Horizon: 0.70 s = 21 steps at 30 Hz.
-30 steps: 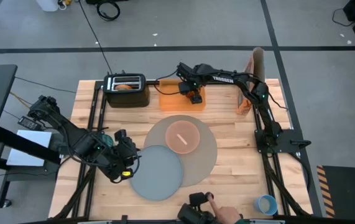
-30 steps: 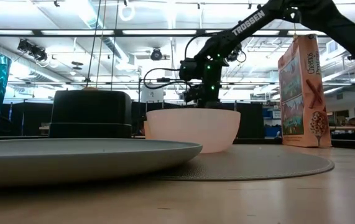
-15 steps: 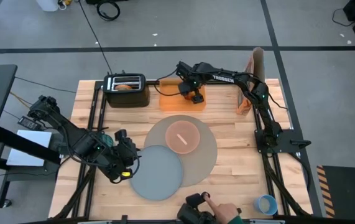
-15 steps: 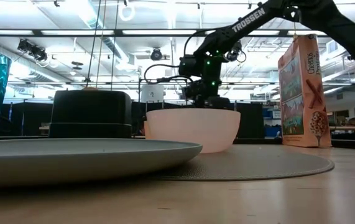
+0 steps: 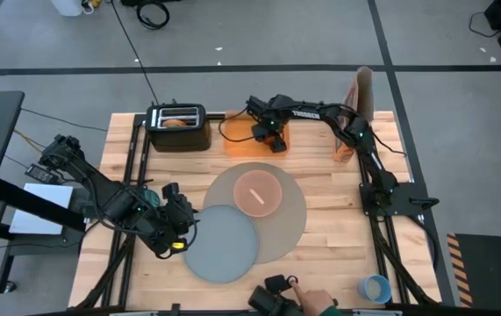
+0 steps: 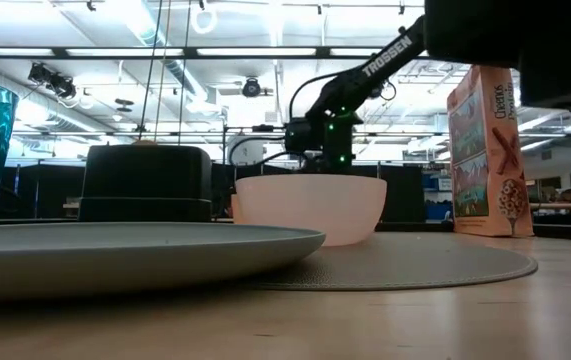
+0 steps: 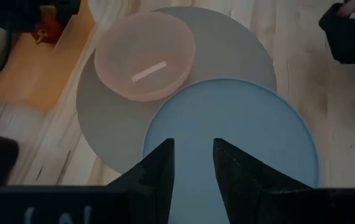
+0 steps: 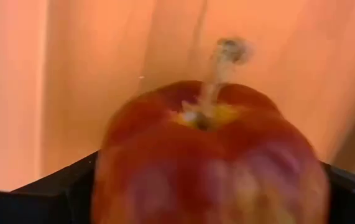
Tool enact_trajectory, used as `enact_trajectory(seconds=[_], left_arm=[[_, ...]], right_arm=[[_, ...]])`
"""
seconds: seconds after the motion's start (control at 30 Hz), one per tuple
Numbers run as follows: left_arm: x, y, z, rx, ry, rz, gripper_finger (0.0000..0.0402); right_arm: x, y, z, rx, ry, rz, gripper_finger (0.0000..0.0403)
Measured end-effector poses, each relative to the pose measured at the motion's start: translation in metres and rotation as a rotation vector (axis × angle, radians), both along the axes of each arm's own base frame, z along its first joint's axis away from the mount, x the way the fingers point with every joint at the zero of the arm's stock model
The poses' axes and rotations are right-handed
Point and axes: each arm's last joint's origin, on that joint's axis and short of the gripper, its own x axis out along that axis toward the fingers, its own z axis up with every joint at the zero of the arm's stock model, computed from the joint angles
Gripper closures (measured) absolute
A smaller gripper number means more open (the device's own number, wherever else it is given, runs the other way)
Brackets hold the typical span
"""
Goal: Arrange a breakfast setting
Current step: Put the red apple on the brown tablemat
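Over orange tray (image 5: 252, 140), red apple (image 8: 209, 160) between right claw (image 5: 266, 138) fingers

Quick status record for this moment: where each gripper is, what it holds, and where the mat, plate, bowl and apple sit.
right gripper: over the orange tray, fingers either side of the red apple; grip not confirmed
left gripper: at the near-left edge of the grey plate, holding nothing
mat: table centre
plate: overlapping the mat's near-left edge
pink bowl: on the mat
toaster: back left
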Motion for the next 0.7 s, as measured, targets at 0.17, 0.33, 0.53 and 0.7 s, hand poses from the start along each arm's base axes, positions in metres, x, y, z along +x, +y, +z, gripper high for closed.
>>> enact_trajectory(seconds=[0.17, 0.33, 0.53, 0.7], left_arm=[[0.0, 0.0, 0.0, 0.008, -0.001, -0.001, 0.0283], [0.0, 0.0, 0.0, 0.039, -0.002, -0.018, 0.0283], [0.001, -0.002, 0.003, 0.103, -0.038, -0.046, 0.0283], [0.001, -0.009, 0.001, 0.173, -0.126, -0.034, 0.0283]], right_arm=[[0.003, 0.002, 0.004, 0.013, -0.045, -0.021, 0.0069], [-0.002, 0.007, 0.039, -0.014, -0.115, -0.044, 0.007], [-0.019, 0.027, 0.116, 0.022, -0.336, -0.128, 0.007], [-0.045, 0.064, 0.163, 0.191, -0.585, -0.139, 0.007]])
